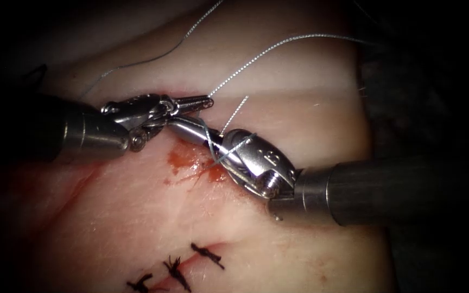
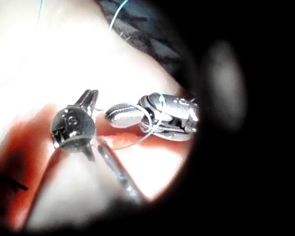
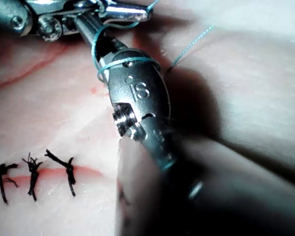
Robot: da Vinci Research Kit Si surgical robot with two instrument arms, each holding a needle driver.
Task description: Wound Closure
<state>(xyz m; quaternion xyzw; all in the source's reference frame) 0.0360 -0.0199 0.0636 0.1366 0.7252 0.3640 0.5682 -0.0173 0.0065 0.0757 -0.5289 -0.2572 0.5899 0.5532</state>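
Two tools meet over the cut; left tool (image 1: 194, 101) has its jaws pinched on the thread (image 1: 278, 43), pointing right; right tool (image 1: 188, 128) points up-left with thread looped twice round it, can't tell its jaw state, and its wrist reads "iS"; three dark stitches (image 1: 177, 268) sit on the tissue (image 1: 153, 217) below; needle's whereabouts can't be made out.

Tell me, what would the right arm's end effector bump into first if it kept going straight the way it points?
Probably the left end effector. The right end effector, with thread looped around it, points up-left, and its tip sits right under the left tool's wrist. Depth is unclear, so it might slide beneath onto the tissue.
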